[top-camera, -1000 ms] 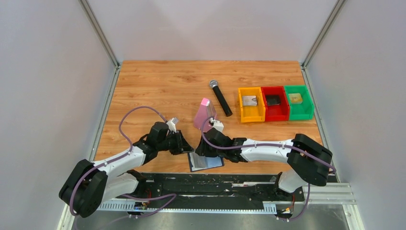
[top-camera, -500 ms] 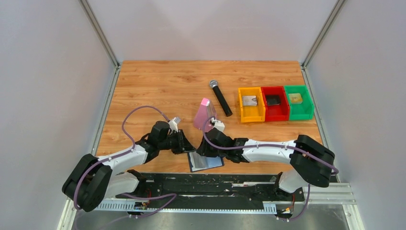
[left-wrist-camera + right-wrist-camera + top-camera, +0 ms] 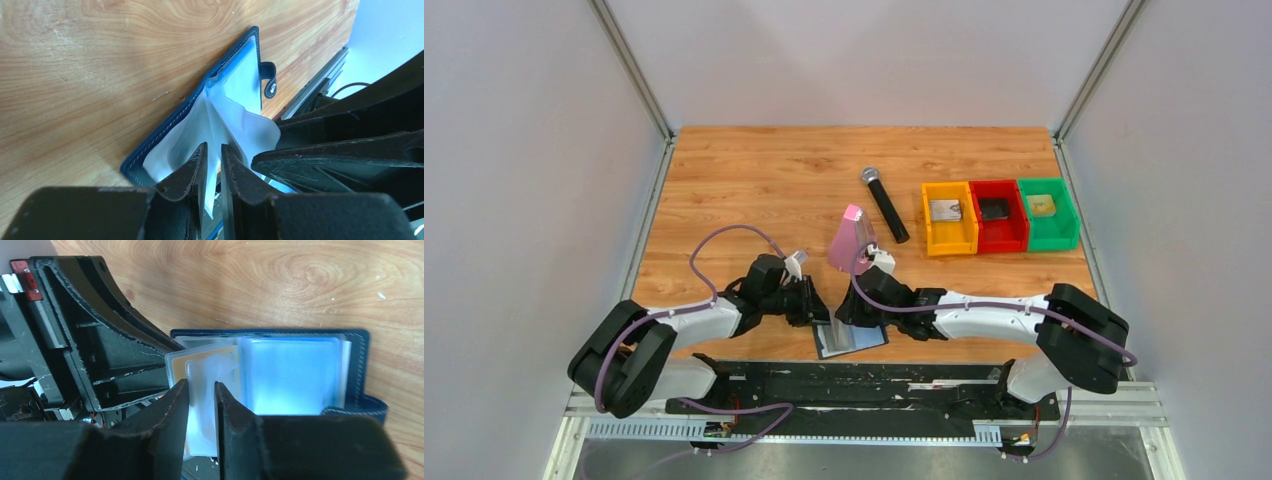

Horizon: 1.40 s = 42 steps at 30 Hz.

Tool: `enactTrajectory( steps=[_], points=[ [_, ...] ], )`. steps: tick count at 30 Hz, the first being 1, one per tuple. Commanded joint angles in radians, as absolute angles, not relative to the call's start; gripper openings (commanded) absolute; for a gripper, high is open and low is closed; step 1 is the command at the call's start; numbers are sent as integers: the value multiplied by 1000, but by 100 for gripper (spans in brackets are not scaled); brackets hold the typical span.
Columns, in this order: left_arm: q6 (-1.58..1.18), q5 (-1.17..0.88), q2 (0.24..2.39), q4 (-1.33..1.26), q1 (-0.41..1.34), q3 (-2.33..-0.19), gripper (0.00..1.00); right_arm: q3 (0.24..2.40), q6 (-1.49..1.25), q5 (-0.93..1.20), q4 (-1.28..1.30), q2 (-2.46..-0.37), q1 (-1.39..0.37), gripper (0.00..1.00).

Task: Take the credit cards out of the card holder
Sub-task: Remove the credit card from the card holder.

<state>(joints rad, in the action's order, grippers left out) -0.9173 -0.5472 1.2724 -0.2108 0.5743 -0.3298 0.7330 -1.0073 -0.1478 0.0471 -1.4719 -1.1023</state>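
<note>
The left gripper [image 3: 214,147] pinches the holder [image 3: 240,85]. A plastic sleeve of the holder lies inside the right gripper [image 3: 200,385]; grip unclear.

Left pincer [image 3: 213,150] and right pincer [image 3: 200,387] face each other closely, low, jaws nearly together.

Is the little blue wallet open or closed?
Open. The card holder lies spread on the wooden table, pale plastic sleeves facing up, snap tab unfastened at its edge.
</note>
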Motion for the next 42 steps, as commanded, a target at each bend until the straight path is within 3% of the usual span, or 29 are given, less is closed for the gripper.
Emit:
enactTrajectory(
  steps=[1,7,18,26,36,42],
  points=[
    [-921,-570,1295,-266,583,-352,23,723,-1016,-169,13,-1431,-1097,23],
    [-916,-556,1293,-247,589,-356,23,731,-1024,-194,66,-1433,-1096,19],
    [-861,-354,1120,73,590,-419,32,731,-1087,-279,220,-1426,-1096,31],
    [-856,-300,1008,186,589,-442,34,737,-1095,-325,306,-1389,-1095,35],
    [-856,-370,1003,149,589,-431,30,801,-1072,-385,458,-1285,-1093,38],
    [-859,-388,1027,112,590,-402,23,824,-943,-243,362,-1265,-1094,36]
  ],
)
